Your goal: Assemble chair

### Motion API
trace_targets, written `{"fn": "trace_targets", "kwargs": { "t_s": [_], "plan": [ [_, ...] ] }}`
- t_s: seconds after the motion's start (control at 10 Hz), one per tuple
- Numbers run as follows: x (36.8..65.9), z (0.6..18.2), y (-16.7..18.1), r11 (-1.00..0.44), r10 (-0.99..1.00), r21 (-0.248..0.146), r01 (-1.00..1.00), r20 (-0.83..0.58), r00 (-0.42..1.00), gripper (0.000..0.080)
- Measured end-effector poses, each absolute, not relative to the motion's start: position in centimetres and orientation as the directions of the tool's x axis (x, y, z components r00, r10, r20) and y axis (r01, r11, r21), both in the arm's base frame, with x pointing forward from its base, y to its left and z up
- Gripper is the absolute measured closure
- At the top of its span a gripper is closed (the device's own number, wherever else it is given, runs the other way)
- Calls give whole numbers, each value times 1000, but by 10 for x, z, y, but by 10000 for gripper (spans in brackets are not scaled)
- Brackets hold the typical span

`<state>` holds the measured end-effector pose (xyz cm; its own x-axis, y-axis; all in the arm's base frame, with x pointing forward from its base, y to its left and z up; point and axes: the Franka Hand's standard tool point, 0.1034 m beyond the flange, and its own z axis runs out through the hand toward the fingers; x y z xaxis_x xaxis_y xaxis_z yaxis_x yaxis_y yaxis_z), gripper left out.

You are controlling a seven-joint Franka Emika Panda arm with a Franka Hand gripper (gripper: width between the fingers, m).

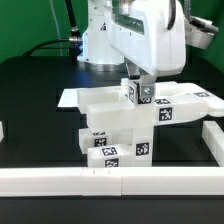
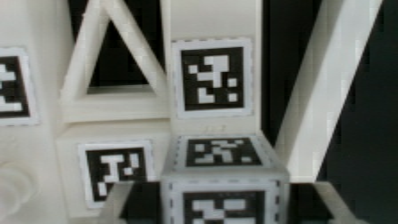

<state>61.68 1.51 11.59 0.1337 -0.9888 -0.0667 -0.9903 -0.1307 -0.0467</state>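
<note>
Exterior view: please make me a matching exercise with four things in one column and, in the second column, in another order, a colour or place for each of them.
Column A
1 table
2 border rail
3 chair pieces
4 claw

Column B
a white, stacked in the middle of the table, with square tags
b over the topmost tagged piece of the stack
c black
d long, plain white, along the view's lower edge

Pairs: 1-c, 2-d, 3-a, 4-b
</note>
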Motion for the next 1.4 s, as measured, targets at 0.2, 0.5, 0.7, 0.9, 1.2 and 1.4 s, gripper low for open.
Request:
{"fn": "trace_targets", "kwargs": {
  "t_s": [0.2,0.5,0.7,0.9,1.2,1.4],
  "plan": [
    [617,116,16,-1,-997,-40,-999,-78,4,512],
    [618,116,18,122,-989,-40,-992,-89,-118,422],
    [618,117,19,79,-993,-36,-996,-89,-76,288],
    [614,129,26,-31,-994,-42,-999,-106,35,171],
    [608,129,28,-50,-993,-49,-998,-106,55,151],
    [608,128,28,-50,-993,-48,-998,-105,55,151]
  ]
}}
